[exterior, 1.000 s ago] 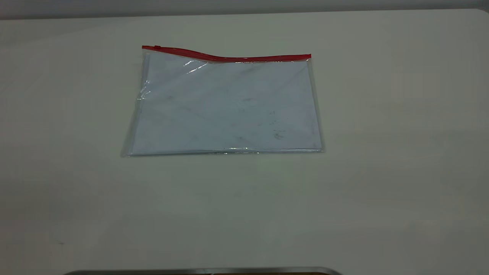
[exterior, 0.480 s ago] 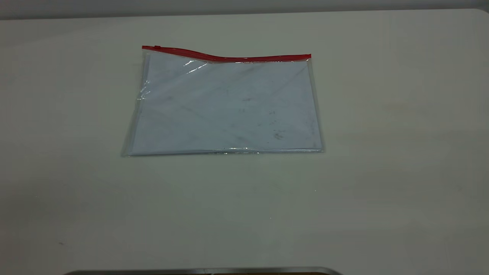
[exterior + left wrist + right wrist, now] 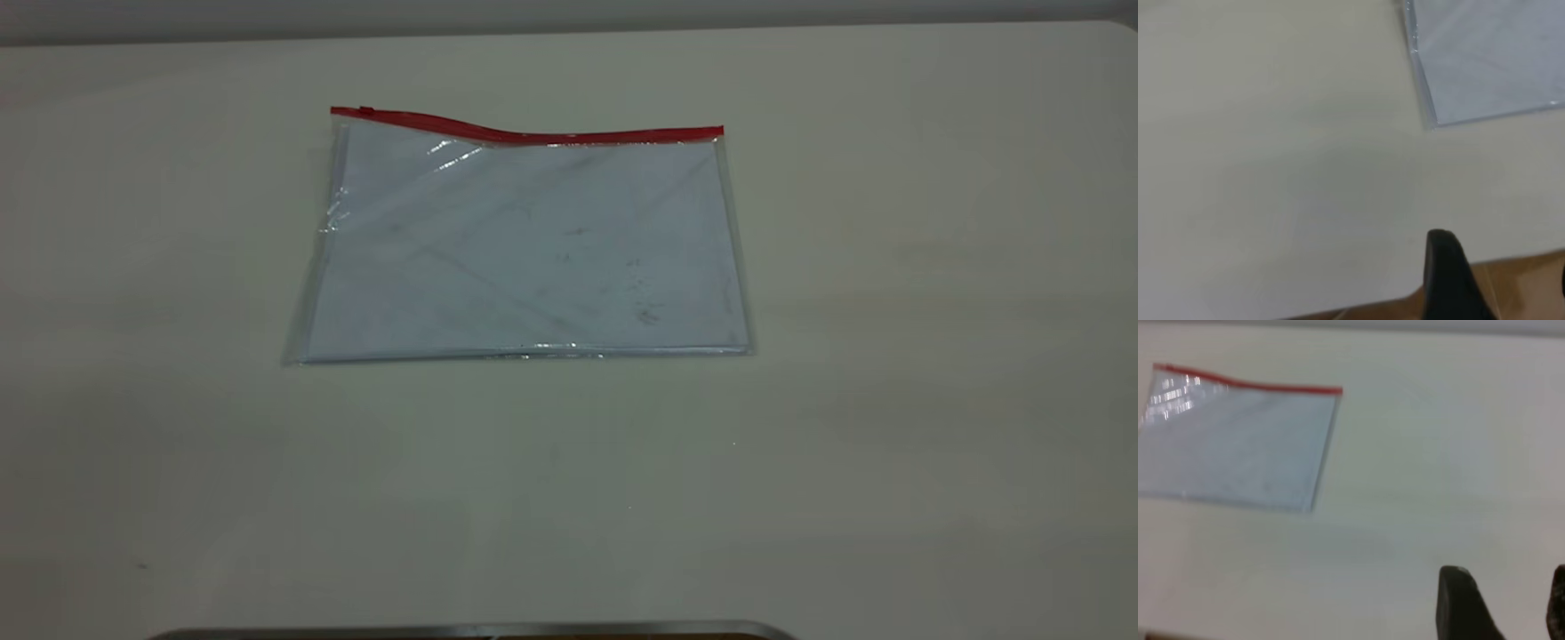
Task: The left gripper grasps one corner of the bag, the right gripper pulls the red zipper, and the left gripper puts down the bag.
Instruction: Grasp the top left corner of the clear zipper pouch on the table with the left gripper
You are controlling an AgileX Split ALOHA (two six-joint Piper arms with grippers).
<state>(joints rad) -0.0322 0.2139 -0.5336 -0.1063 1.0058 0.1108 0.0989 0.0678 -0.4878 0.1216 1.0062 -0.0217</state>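
Note:
The bag (image 3: 524, 249) lies flat on the white table (image 3: 889, 356), clear with smudged white paper inside. The red zipper (image 3: 551, 137) runs along its far long edge, with the small slider tab (image 3: 365, 110) at the left end by that corner of the bag (image 3: 336, 114). No gripper shows in the exterior view. The left gripper (image 3: 1501, 267) is open and empty, near the table's front edge, short of the bag's near left part (image 3: 1485, 60). The right gripper (image 3: 1507, 577) is open and empty, well off to the right of the bag (image 3: 1238, 447) and its zipper (image 3: 1251, 385).
A grey metal-edged object (image 3: 471, 631) sits at the table's front edge in the exterior view. Brown floor (image 3: 1525, 287) shows past that edge in the left wrist view. A grey wall strip (image 3: 569, 13) runs behind the table.

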